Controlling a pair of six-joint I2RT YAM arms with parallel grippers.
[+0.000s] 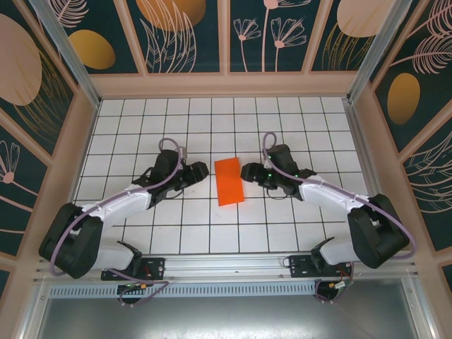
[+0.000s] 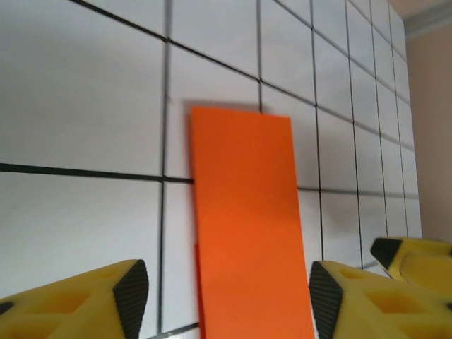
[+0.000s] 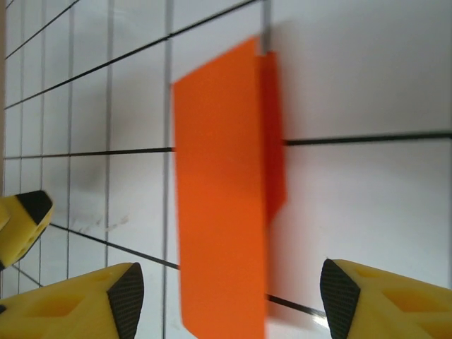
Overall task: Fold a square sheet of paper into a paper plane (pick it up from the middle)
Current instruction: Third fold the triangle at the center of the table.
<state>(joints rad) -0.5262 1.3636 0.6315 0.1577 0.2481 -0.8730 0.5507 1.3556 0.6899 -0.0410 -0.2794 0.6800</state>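
1. Top external view showed the paper (image 1: pixel 228 181) lying flat on the table (image 1: pixel 212 113), folded into a narrow strip whose long sides ran near to far with a slight tilt.
2. It sat about mid-table, between the two grippers.
3. The left gripper (image 1: pixel 203 171) was raised above the table, just left of the strip, and the right gripper (image 1: pixel 245 171) was raised too, just right of it. Both pointed at its far half.
4. Left wrist view had the paper (image 2: pixel 247 226) flat across the tile lines. The left gripper (image 2: pixel 229 300) was spread wide and grasped nothing, with its fingers (image 2: pixel 78 300) standing one on each side of the strip.
5. One pad lined up with a long edge of the paper, and I could not tell whether it touched.
6. Another yellow finger (image 2: pixel 417 258) stood at the right edge of that view.
7. Right wrist view had the right gripper (image 3: pixel 232 296) released too, its fingers (image 3: pixel 381 300) clear of both long edges of the paper (image 3: pixel 222 212).
8. A darker under-layer (image 3: pixel 275 141) stuck out along one long edge, so the two layers did not match.
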